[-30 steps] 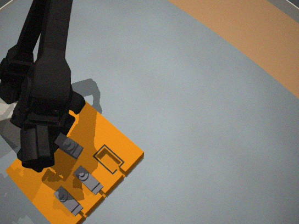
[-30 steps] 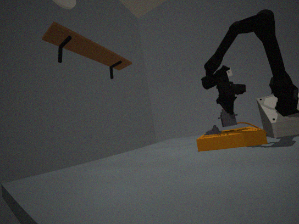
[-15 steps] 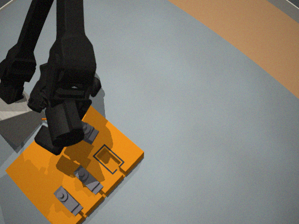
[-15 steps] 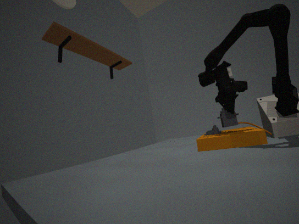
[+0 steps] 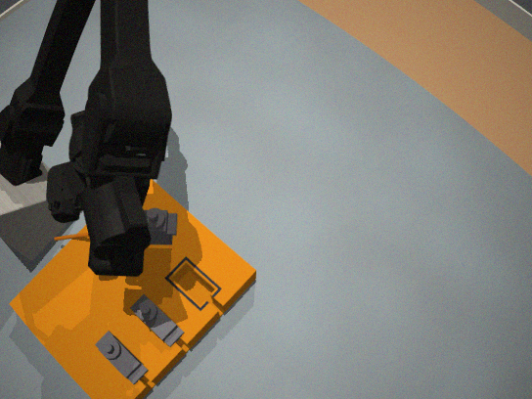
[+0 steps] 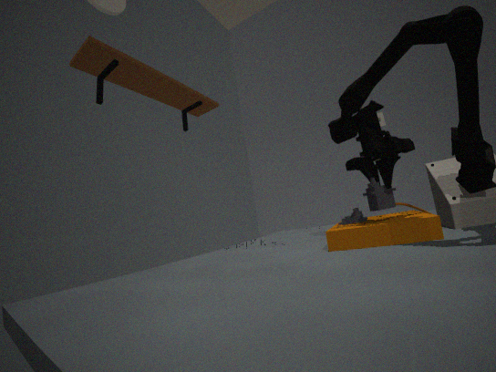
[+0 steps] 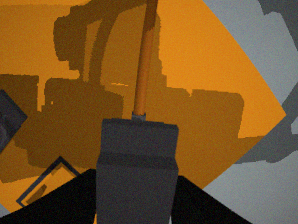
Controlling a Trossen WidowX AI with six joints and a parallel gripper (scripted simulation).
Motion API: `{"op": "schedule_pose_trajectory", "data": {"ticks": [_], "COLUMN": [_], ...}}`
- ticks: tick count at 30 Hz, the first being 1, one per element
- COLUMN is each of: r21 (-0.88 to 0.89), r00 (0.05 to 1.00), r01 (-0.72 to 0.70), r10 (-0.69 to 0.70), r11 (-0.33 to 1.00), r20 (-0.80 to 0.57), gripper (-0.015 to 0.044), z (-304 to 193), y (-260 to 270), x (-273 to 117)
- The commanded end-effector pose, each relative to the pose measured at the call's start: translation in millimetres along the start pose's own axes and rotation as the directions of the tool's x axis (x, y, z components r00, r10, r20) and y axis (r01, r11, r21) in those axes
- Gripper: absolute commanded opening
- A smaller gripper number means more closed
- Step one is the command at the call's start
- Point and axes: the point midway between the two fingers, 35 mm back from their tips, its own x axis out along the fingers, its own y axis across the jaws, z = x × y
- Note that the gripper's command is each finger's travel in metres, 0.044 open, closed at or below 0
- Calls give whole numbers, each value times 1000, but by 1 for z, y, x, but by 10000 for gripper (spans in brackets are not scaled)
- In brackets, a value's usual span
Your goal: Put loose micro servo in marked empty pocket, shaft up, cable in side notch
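"While I look at the jaws, please tell me, how far open is the gripper (image 5: 139, 230) (image 6: 380, 182) (image 7: 135, 183)?"

"It is open only partly, and its two fingers are closed upon the loose micro servo (image 5: 163, 227) (image 6: 380, 198) (image 7: 137, 145)."

"And where is this servo?"

"It is in the air above the orange deck (image 5: 235, 274) (image 6: 387, 232) (image 7: 200, 60), beside the marked pocket (image 5: 190, 281) (image 7: 42, 192), with the orange cable (image 5: 73, 238) (image 6: 410, 206) (image 7: 145, 70) going out from one end."
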Motion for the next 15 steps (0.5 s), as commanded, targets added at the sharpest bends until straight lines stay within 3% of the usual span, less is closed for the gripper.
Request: {"op": "schedule_pose_trajectory", "data": {"ticks": [1, 15], "r21": [-129, -578], "r00": [1000, 1000], "r01": [0, -2], "r10": [-1, -1], "r11": [992, 816], "r20": [-4, -4], "gripper": [0, 0], "z": [-1, -1], "y": [0, 0], "x": [-1, -1]}}
